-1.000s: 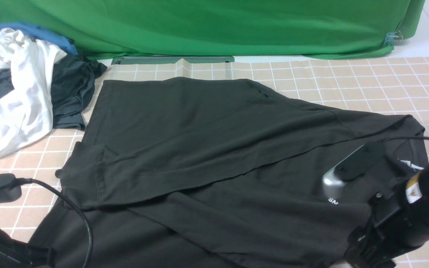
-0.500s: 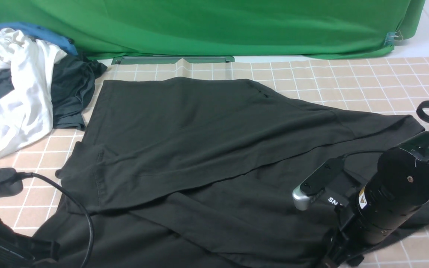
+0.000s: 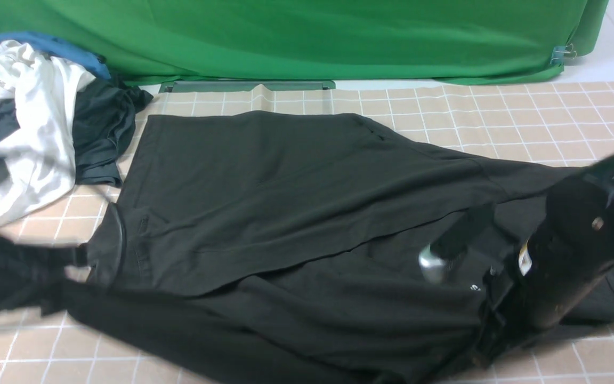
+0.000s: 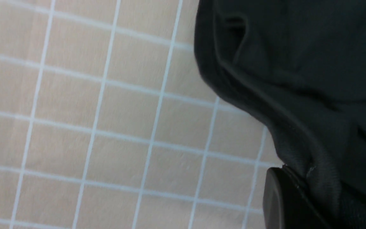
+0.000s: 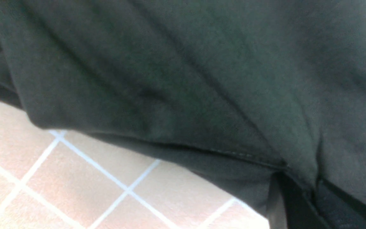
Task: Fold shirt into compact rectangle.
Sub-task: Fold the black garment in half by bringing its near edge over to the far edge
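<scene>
Nearest, the left gripper (image 4: pixel 313 190) is pressed together, pinching a rolled edge of the shirt (image 3: pixel 285 213). The left arm (image 3: pixel 3 277) shows only as a blur at the shirt's near left corner. The right gripper (image 5: pixel 300 194) is likewise clamped, nipping a seamed edge of the same cloth at the shirt's near right side, just above the checked table cover (image 3: pixel 499 117). The right arm (image 3: pixel 573 250) leans over the chest area, hiding most of the white lettering.

The shirt lies spread across the middle of the table. A sleeve is folded diagonally over the body.

Farther back on the left lies a heap: a white garment (image 3: pixel 30 122), a dark grey garment (image 3: pixel 99 133) and a blue garment (image 3: pixel 46 45). A green backdrop (image 3: pixel 312 37) closes the far side.
</scene>
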Controlling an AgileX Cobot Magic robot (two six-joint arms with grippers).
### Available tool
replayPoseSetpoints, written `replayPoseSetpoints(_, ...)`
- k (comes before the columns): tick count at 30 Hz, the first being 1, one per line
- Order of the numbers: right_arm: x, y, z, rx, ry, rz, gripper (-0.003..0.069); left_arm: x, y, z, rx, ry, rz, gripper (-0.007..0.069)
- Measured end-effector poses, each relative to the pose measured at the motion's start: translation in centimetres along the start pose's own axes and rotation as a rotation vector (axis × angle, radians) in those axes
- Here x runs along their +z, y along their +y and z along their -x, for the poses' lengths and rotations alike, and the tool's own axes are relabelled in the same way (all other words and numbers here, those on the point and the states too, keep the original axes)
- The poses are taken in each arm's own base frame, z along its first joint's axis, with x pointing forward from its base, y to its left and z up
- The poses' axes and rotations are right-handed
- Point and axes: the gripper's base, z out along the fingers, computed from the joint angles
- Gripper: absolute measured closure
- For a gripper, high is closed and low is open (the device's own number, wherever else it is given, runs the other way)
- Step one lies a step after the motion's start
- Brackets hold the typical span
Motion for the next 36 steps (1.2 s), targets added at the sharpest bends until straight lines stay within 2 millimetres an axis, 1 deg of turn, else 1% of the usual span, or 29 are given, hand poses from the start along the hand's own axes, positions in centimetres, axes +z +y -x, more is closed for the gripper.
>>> replayPoseSetpoints(3,-1.5,-0.9,1.0,0.022,-0.038,-0.014,0.0593,-0.4,-0.6,2.0,-0.02,-0.027,-0.008,0.059)
replayPoseSetpoints(5,-2.7,-2.1,1.8,0.038,-0.079,-0.03,0.0593,-0.2,-1.2,3.7,-0.021,-0.035,-0.011,0.059)
replayPoseSetpoints(6,-2.8,-2.4,1.9,0.043,-0.084,-0.033,0.0593,0.0,-1.2,3.9,-0.023,-0.029,-0.009,0.059)
replayPoseSetpoints(7,-3.7,-3.7,2.6,0.061,-0.118,-0.052,0.0593,0.5,-1.7,5.5,-0.024,-0.037,-0.011,0.059)
replayPoseSetpoints(8,-3.9,-3.8,2.7,0.062,-0.123,-0.054,0.0593,0.7,-1.7,5.6,-0.024,-0.032,-0.01,0.059)
replayPoseSetpoints(9,-4.6,-4.8,3.3,0.075,-0.143,-0.067,0.0593,1.3,-2.2,7.2,-0.028,-0.039,-0.012,0.059)
replayPoseSetpoints(11,-5.3,-6.5,4.5,0.092,-0.169,-0.087,0.0593,2.3,-2.8,9.4,-0.032,-0.048,-0.014,0.059)
replayPoseSetpoints(12,-5.1,-6.6,4.7,0.094,-0.167,-0.087,0.0593,2.2,-2.9,9.7,-0.031,-0.055,-0.016,0.059)
replayPoseSetpoints(13,-5.3,-7.9,5.6,0.109,-0.183,-0.1,0.0594,3.5,-3.4,11.5,-0.037,-0.05,-0.015,0.059)
replayPoseSetpoints(14,-5.2,-8.6,6.2,0.12,-0.187,-0.105,0.0594,4.0,-3.6,12.3,-0.038,-0.051,-0.015,0.059)
replayPoseSetpoints(15,-5.0,-9.4,6.9,0.132,-0.19,-0.109,0.0595,4.9,-3.8,13.6,-0.042,-0.05,-0.013,0.059)
replayPoseSetpoints(17,-4.4,-10.6,8.0,0.147,-0.193,-0.115,0.0595,6.0,-3.9,15.1,-0.051,-0.05,-0.01,0.059)
replayPoseSetpoints(18,-4.1,-11.4,8.7,0.155,-0.197,-0.119,0.0595,6.9,-4.0,16.3,-0.064,-0.052,-0.012,0.059)
replayPoseSetpoints(19,-3.5,-12.0,9.4,0.161,-0.194,-0.12,0.0595,7.6,-3.7,17.2,-0.077,-0.054,-0.011,0.059)
replayPoseSetpoints(21,-3.0,-13.7,11.0,0.177,-0.215,-0.133,0.0595,9.5,-3.2,19.1,-0.109,-0.05,-0.012,0.059)
replayPoseSetpoints(22,-2.6,-14.4,11.7,0.184,-0.222,-0.138,0.0595,10.0,-3.1,20.1,-0.126,-0.059,-0.02,0.059)
replayPoseSetpoints(23,-2.3,-14.8,12.1,0.187,-0.227,-0.141,0.0595,10.5,-3.0,20.6,-0.131,-0.061,-0.02,0.059)
replayPoseSetpoints(24,-1.6,-15.5,12.7,0.193,-0.229,-0.144,0.0595,11.5,-2.9,21.5,-0.14,-0.061,-0.023,0.059)
replayPoseSetpoints(27,0.1,-16.9,14.3,0.2,-0.251,-0.158,0.0595,13.4,-3.0,22.9,-0.145,-0.066,-0.029,0.059)
replayPoseSetpoints(28,0.3,-17.2,14.7,0.198,-0.266,-0.165,0.0589,14.3,-3.1,23.2,-0.149,-0.062,-0.033,0.059)
replayPoseSetpoints(30,1.6,-17.8,15.6,0.197,-0.287,-0.175,0.0561,15.9,-3.2,23.6,-0.156,-0.048,-0.037,0.0589)
replayPoseSetpoints(31,1.9,-18.0,15.9,0.196,-0.302,-0.183,0.0531,16.7,-3.2,23.7,-0.161,-0.037,-0.039,0.0589)
replayPoseSetpoints(32,2.2,-18.2,16.1,0.194,-0.31,-0.189,0.0507,17.1,-3.2,23.8,-0.162,-0.033,-0.039,0.0589)
replayPoseSetpoints(33,2.4,-18.4,16.4,0.189,-0.323,-0.201,0.0458,17.8,-3.1,23.7,-0.164,-0.02,-0.037,0.0589)
replayPoseSetpoints(34,2.3,-18.6,16.6,0.185,-0.332,-0.211,0.038,18.3,-3.1,23.8,-0.164,-0.009,-0.034,0.0589)
replayPoseSetpoints(35,2.1,-18.6,16.7,0.182,-0.338,-0.217,0.0337,18.6,-3.1,23.7,-0.165,-0.002,-0.032,0.0589)
replayPoseSetpoints(36,1.7,-18.7,16.8,0.182,-0.338,-0.217,0.0278,18.8,-3.0,23.7,-0.165,0.004,-0.03,0.0589)
